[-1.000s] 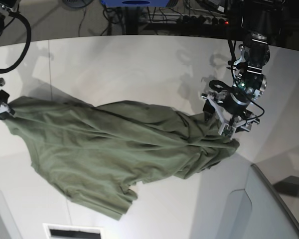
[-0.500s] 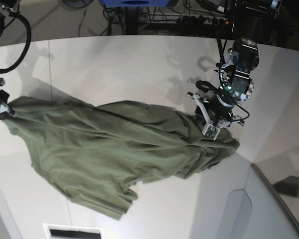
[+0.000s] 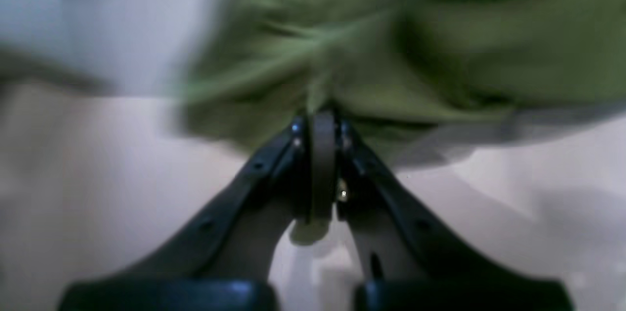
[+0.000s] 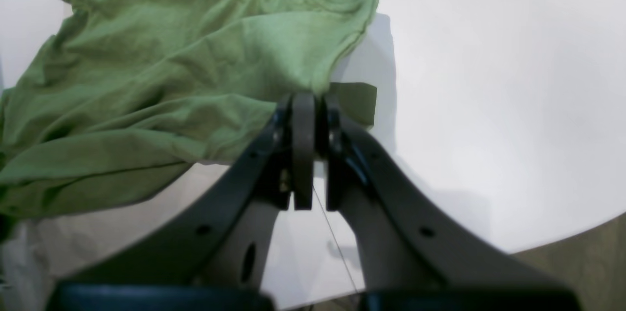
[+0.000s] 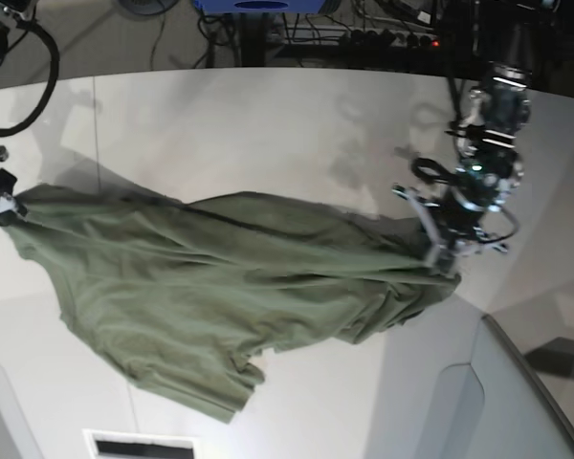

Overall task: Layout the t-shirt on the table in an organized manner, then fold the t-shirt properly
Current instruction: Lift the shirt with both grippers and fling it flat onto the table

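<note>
The olive-green t-shirt [image 5: 220, 287] lies crumpled and stretched across the white table [image 5: 268, 124], running from far left to right of centre. In the base view my left gripper [image 5: 442, 256] sits at the shirt's right end. The blurred left wrist view shows the left gripper [image 3: 323, 118] shut on a bunched fold of the t-shirt [image 3: 391, 47]. My right gripper [image 5: 2, 206] holds the shirt's far-left corner. In the right wrist view the right gripper [image 4: 308, 100] is shut on the hem of the t-shirt [image 4: 171, 66], well above the table [image 4: 489, 81].
A grey-white angled panel [image 5: 517, 402] rises at the bottom right, close to the left arm. A white slotted plate [image 5: 139, 445] sits at the near edge. Cables and equipment [image 5: 297, 29] stand beyond the table's far curved edge. Floor [image 4: 587, 252] shows past the edge in the right wrist view.
My left gripper went from open to shut on the shirt's right end. The right gripper kept its hold and place.
</note>
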You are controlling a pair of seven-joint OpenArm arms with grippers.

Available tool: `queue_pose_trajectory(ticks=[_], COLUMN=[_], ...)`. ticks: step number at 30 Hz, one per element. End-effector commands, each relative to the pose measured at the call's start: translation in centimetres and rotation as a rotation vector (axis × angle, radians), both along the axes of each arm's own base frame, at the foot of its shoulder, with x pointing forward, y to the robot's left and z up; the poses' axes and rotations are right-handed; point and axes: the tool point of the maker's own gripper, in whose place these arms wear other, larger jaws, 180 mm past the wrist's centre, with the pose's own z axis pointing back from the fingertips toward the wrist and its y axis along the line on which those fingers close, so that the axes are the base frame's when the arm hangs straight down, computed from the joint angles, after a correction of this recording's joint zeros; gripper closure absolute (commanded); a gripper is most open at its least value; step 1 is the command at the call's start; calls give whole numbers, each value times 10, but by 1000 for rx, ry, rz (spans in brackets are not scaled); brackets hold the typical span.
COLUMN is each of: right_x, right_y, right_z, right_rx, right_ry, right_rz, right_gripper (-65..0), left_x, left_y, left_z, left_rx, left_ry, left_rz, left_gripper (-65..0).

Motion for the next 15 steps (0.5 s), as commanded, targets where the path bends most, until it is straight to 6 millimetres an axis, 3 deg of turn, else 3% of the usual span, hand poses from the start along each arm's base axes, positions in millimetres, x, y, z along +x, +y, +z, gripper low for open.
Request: queue_pose_trajectory(ticks=[1,4,9,12,15], right_x=[2,-1,17,27,22], right_y=[-4,-2,-15,-18,-14], right_z=[12,11,31,42,35], right_rx=[-29,-32,-76,-86,-62], right_ry=[-36,-31,-84,-104,-53], right_rz=[5,10,13,23,35], right_gripper=[0,0,0,0,0], left_x=[12,13,18,19,7], left_y=[22,45,54,58,56], left_z=[33,73,123,131,115], left_rx=[45,127,226,256,269], left_ry=[-90,-167,-260,-262,-187], left_rz=[14,-6,-71,-80,-69], left_gripper=[0,0,0,0,0])
